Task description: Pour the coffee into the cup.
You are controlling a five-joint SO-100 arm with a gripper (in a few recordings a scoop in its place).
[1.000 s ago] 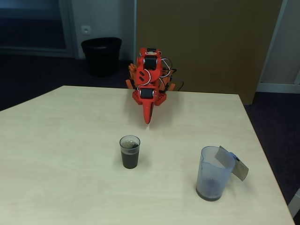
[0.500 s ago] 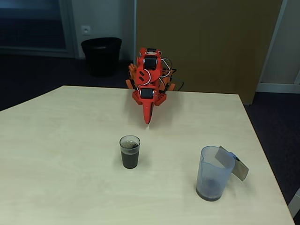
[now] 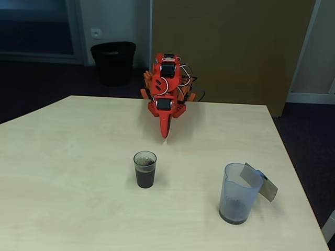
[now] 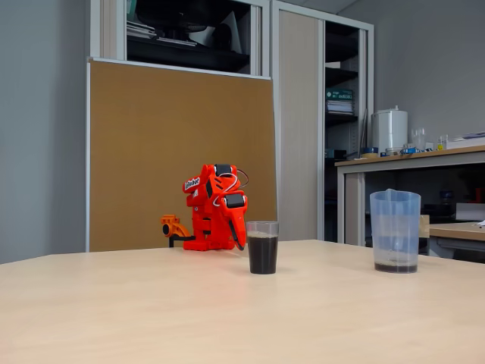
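The coffee [image 3: 145, 178] fills most of the cup [image 4: 262, 247], upright mid-desk [image 3: 68, 172]. The jug [image 3: 238, 193] stands well apart, nearly empty. The folded red arm's fingers [image 3: 165, 130] point down, closed, holding nothing.

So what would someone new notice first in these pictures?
Probably the bright orange arm, folded up at the table's far edge, gripper pointing down. Next, the cup in the middle, mostly full of coffee, and the nearly empty jug standing to its right.
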